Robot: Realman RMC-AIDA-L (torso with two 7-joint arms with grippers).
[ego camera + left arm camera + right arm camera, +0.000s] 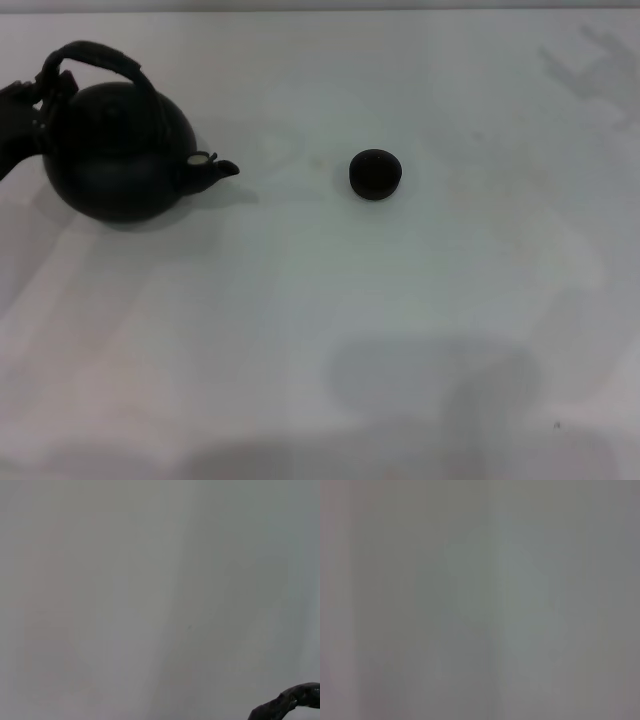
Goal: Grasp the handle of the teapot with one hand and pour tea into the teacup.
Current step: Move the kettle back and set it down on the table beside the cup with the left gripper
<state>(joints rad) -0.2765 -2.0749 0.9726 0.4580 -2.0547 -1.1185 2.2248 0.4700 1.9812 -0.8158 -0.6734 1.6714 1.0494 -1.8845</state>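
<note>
Head view: the left gripper (40, 100) is seen at the upper left clamped on the handle (100, 55) of the teapot (115, 150), whose spout is aimed right toward the teacup (376, 174), well apart at centre.

The head view is bright and a little hazy. The white worktop (420, 320) carries soft grey shadows near the lower edge and in the far right corner. The teapot (118, 150) looks nearly black, without detail. The right wrist view shows only dull, featureless grey; the left has a dark shape in its lower right corner.
</note>
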